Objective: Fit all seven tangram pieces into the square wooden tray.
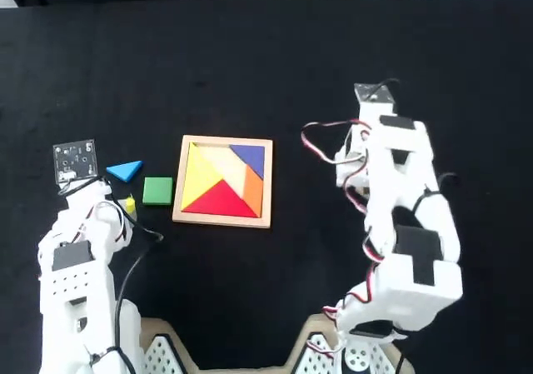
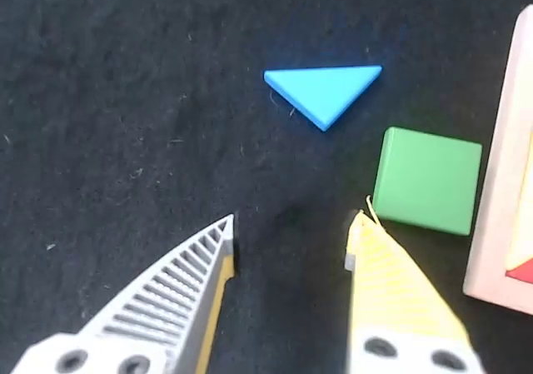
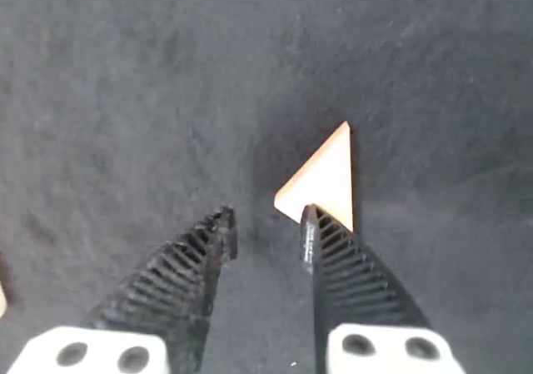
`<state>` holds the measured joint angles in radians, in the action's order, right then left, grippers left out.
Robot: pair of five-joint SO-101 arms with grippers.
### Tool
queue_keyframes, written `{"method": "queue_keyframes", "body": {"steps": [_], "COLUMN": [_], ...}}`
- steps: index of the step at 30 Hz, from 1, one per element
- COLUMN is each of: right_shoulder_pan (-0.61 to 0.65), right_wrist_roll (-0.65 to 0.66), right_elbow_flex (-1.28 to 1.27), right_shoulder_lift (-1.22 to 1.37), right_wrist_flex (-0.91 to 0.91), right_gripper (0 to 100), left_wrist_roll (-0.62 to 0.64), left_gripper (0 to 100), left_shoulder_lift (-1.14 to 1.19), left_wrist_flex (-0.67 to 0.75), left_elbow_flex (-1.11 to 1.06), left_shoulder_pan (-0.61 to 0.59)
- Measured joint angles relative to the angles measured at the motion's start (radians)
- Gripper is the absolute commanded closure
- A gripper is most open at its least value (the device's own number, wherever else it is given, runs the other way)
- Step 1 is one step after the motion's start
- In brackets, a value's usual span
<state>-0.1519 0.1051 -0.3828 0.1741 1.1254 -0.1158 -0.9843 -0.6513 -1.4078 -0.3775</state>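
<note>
The square wooden tray (image 1: 221, 221) lies mid-table and holds yellow, red, orange, dark blue and pale pieces. Left of it lie a light blue triangle (image 1: 125, 171) and a green square (image 1: 157, 191). My left gripper (image 2: 291, 234) stands open just short of both; the blue triangle (image 2: 323, 91) is ahead of it. The green square (image 2: 427, 178) lies near its yellow fingertip (image 2: 363, 229), with the tray's edge (image 2: 500, 216) beyond. My right gripper (image 3: 265, 222) is open low over the cloth. A pale triangle (image 3: 326, 178) lies outside the gap, against one fingertip (image 3: 310, 221).
The right arm (image 1: 400, 191) stands to the right of the tray, with red and white cables (image 1: 321, 145) looping toward it. The left arm (image 1: 79, 266) sits at the front left. Black cloth covers the table, with open room at the back.
</note>
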Motion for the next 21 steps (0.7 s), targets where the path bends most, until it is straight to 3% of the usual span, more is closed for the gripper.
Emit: {"method": "queue_keyframes", "body": {"steps": [13,16,21], "right_shoulder_pan": [-0.017,-0.020,-0.044], "right_wrist_roll": [0.048,0.163,0.535], "right_elbow_flex": [0.023,0.023,0.023], "right_shoulder_lift": [-0.018,-0.069,-0.101], "right_wrist_flex": [0.026,0.029,0.032], "right_gripper": [85.5,85.7,85.7], "left_wrist_roll": [-0.003,-0.003,-0.003], "left_gripper": [78,78,78], "left_shoulder_lift": [0.000,0.000,0.000], "left_wrist_flex": [0.000,0.000,0.000], "left_elbow_flex": [0.000,0.000,0.000], "left_shoulder_pan": [0.006,0.006,0.006]}}
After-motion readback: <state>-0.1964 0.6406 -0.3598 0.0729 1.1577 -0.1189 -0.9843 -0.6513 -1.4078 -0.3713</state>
